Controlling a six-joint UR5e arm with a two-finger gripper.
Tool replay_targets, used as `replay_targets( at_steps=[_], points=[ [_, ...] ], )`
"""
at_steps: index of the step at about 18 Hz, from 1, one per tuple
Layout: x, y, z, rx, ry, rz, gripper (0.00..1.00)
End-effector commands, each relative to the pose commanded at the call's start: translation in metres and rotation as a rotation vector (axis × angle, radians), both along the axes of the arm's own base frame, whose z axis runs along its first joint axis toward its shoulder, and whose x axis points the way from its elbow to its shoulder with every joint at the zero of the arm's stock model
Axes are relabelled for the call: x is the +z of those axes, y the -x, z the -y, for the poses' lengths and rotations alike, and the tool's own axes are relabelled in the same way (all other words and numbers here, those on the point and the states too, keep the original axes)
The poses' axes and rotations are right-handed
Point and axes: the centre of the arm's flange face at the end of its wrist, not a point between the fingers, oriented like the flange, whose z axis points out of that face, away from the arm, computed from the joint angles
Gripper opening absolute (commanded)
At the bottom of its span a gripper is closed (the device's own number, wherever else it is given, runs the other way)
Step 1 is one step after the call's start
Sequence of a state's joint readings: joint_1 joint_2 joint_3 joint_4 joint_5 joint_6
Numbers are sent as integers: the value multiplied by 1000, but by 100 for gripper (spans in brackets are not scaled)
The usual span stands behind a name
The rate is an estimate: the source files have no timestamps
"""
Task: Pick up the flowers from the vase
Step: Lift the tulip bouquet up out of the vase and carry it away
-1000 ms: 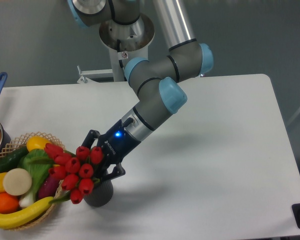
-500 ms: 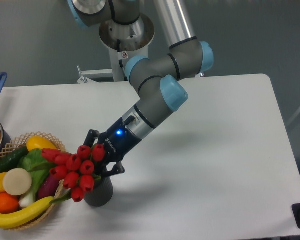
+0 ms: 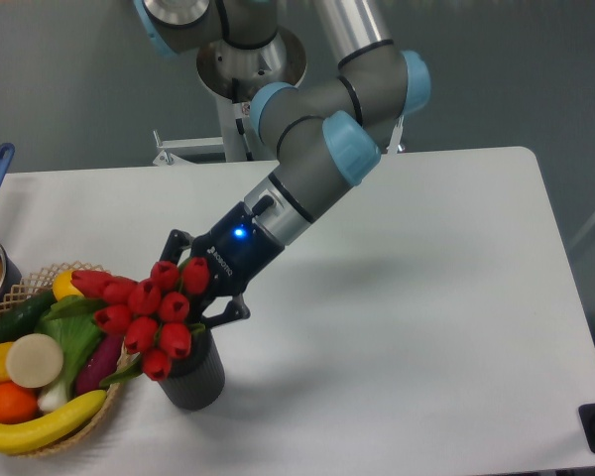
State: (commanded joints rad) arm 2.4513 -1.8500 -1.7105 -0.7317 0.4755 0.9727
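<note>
Flowers (image 3: 147,312) higher above vase (image 3: 191,377)

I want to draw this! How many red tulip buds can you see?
10, all in one bunch of flowers above the vase, beside the basket. Four are along the top, three across the middle, three lowest. More may hide behind.
</note>
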Motion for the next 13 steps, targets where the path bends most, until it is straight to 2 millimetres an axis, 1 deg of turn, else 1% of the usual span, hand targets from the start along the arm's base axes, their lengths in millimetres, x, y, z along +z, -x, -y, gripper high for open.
replay_targets(
  at_steps=[4, 7, 8, 9, 10, 12, 13],
  points=[
    [30, 1, -3, 7, -40, 64, 36],
    [56, 2, -2, 24, -56, 69, 36],
    [67, 3, 1, 33, -62, 67, 36],
    [79, 9, 6, 54, -69, 65, 36],
    [89, 13, 8, 68, -71, 71, 36],
    [107, 19, 18, 102, -79, 75, 36],
    [119, 19, 23, 109, -89, 65, 36]
  ],
)
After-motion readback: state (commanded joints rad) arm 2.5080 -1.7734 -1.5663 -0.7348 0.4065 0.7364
